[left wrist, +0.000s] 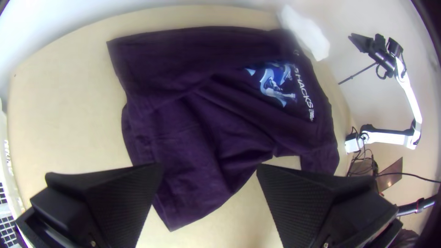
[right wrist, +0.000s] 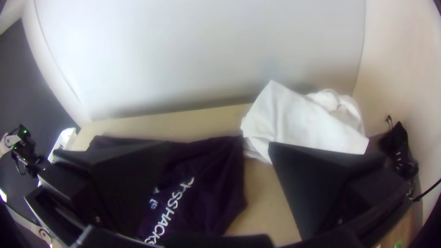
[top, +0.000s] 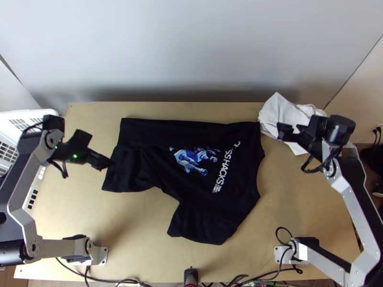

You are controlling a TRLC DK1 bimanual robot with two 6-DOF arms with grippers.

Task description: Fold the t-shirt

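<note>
While hovering with black left gripper [top: 97, 149] and right gripper [top: 298, 128], holds nothing between either's widely parted flat fingers [left wrist: 110, 197]; has the black printed cloth t-shirt [top: 136, 165] lying part-folded across the light wooden worktop [top: 139, 239].

- Black t-shirt [top: 210, 196] with a blue-and-white print [top: 189, 160] and white lettering [top: 225, 170] on its front
- Lies flat across the middle of the tabletop [top: 292, 205], hem end towards the left arm's side
- Partly folded: the far long side is turned inward over part of the print
- Near side uneven and creased, one short sleeve [top: 201, 229] spread towards the near edge
</note>
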